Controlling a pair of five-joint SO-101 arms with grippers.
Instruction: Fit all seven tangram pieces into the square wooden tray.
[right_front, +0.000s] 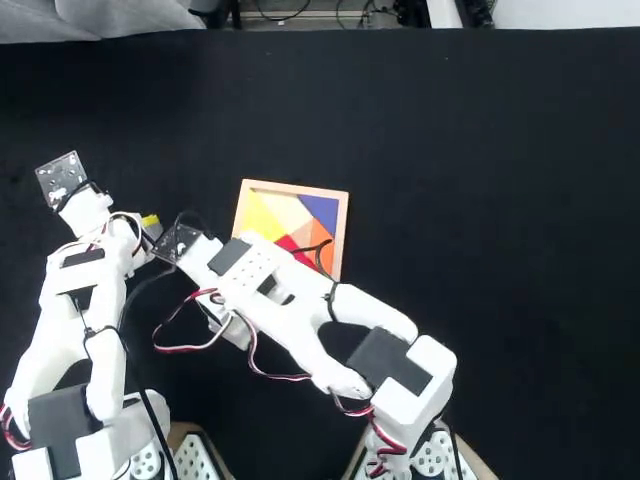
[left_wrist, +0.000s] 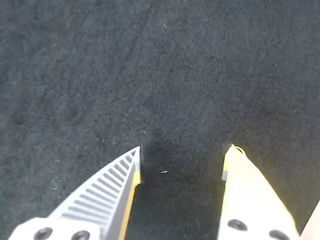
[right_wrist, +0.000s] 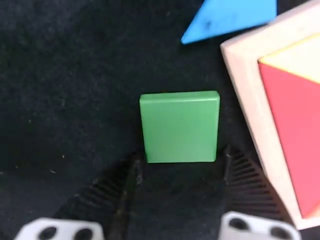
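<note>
- The square piece (right_wrist: 179, 126), just ahead of the black ribbed fingers (right_wrist: 245, 182), was green.
- The triangle (right_wrist: 232, 17) beyond it was blue.
- The tray (right_wrist: 245, 85) was pale wood, with a red piece (right_wrist: 295, 135) and a yellow piece (right_wrist: 300, 57) inside.
- The desk (left_wrist: 150, 75) was black.

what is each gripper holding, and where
Nothing is held. The right gripper is open, the green square lying loose just ahead of it; the left gripper is open and empty.
</note>
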